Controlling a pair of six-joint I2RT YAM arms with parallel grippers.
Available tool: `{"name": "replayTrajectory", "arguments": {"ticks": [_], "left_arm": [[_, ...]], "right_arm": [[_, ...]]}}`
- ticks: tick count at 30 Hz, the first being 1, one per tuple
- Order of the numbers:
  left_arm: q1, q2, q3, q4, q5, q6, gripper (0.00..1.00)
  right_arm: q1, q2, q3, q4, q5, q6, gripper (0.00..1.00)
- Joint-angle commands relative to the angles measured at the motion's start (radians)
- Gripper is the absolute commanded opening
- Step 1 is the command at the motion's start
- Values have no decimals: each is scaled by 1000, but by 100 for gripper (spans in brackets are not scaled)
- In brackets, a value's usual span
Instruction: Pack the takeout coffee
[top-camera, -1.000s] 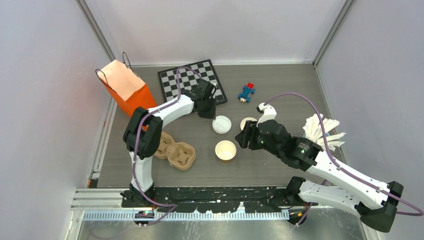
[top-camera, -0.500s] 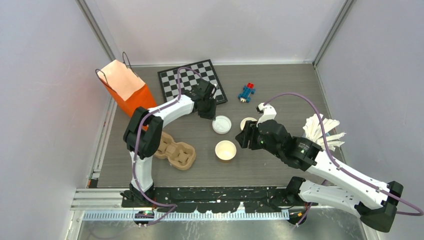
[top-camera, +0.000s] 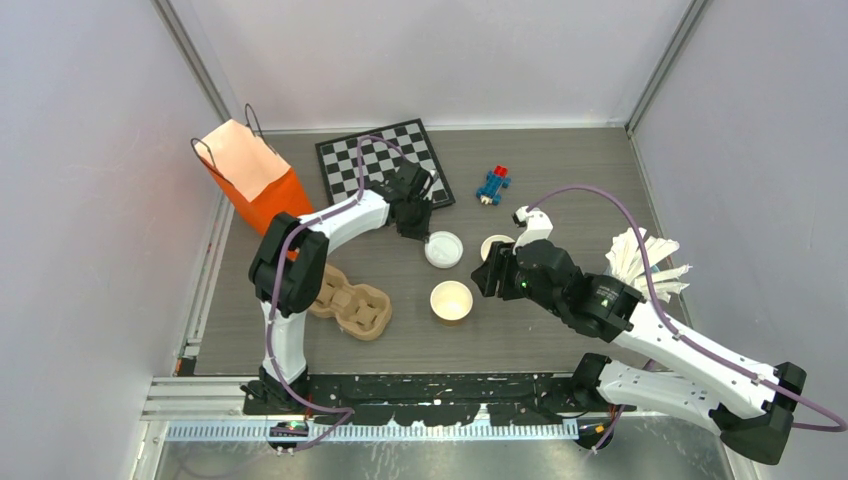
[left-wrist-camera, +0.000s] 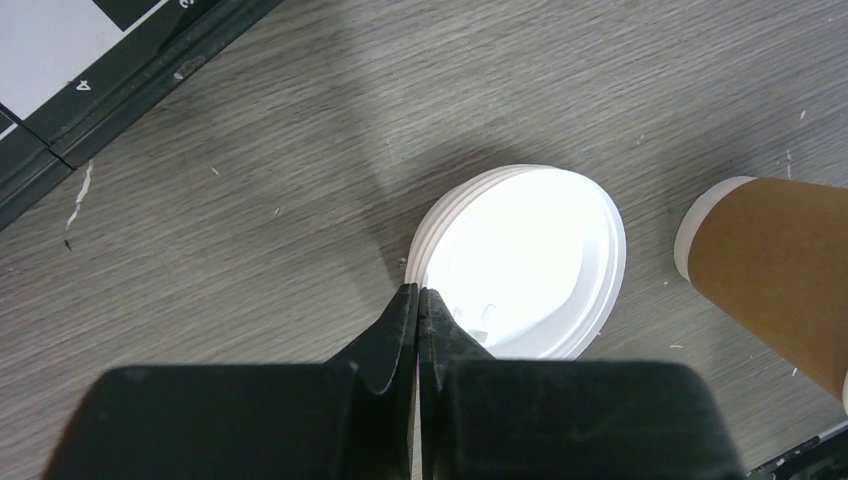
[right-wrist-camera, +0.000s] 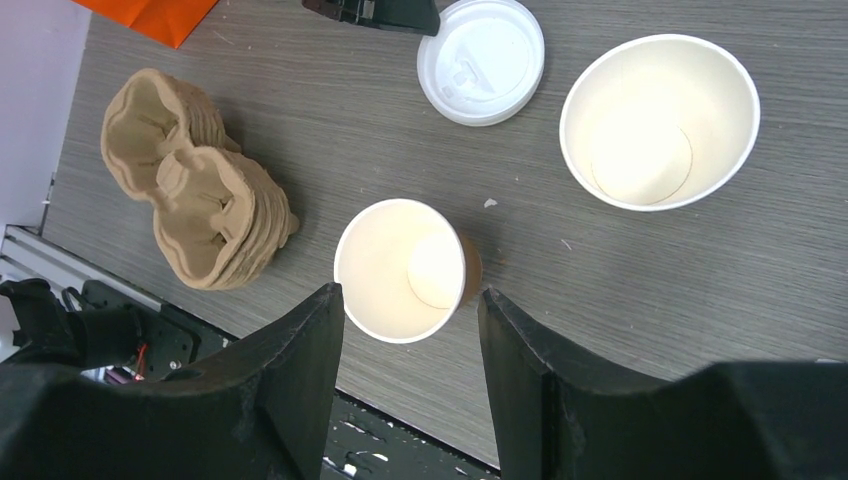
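Observation:
Two brown paper cups stand open without lids: one mid-table, the other behind it. A stack of white lids lies to their left. My left gripper is shut at the left rim of the top lid, one finger outside the rim and one over the lid. My right gripper hangs open above the table, just right of the mid-table cup, holding nothing.
A tan pulp cup tray lies at the left front. An orange paper bag stands at the far left, with a chessboard behind the lids. Toy blocks lie at the back and white napkins at the right.
My left gripper's jaws have closed at the lid's rim. The lids, the cups and my right arm have not moved.

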Motion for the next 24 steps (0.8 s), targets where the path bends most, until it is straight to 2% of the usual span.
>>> {"name": "replayTrajectory", "arguments": {"ticks": [1, 14, 21, 24], "left_arm": [[-3, -28, 37, 13, 32, 22, 0], [1, -149, 49, -30, -10, -28, 0], [26, -158, 29, -11, 44, -23, 0], [27, -141, 17, 8, 93, -3, 13]], "right_arm": [[5, -14, -5, 26, 31, -9, 57], [5, -3, -38, 77, 31, -10, 57], [4, -6, -58, 108, 29, -5, 57], [4, -8, -63, 113, 19, 1, 57]]}}
